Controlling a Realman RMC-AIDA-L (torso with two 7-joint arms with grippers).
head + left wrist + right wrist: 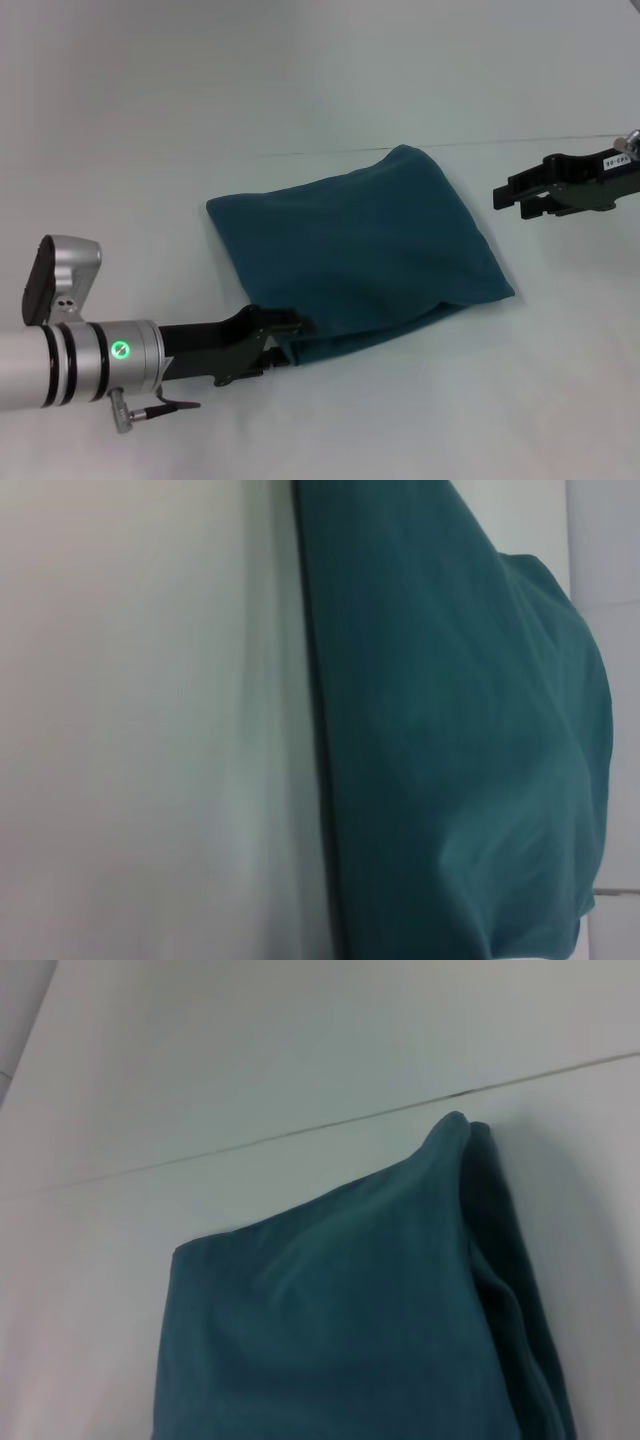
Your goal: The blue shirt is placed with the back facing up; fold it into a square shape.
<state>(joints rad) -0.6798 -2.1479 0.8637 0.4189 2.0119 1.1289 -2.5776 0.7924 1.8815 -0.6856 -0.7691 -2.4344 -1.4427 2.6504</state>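
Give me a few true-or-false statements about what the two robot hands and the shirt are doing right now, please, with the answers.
1. The blue shirt lies folded into a roughly square bundle. True.
2. The left gripper is at the shirt's near corner. True.
3. The right gripper is pressing down on the shirt. False: it hangs off to the shirt's right, apart from the cloth.
4. The shirt is spread flat with both sleeves out. False: no sleeves show; it is folded up.
5. The shirt rests on a pale table. True.
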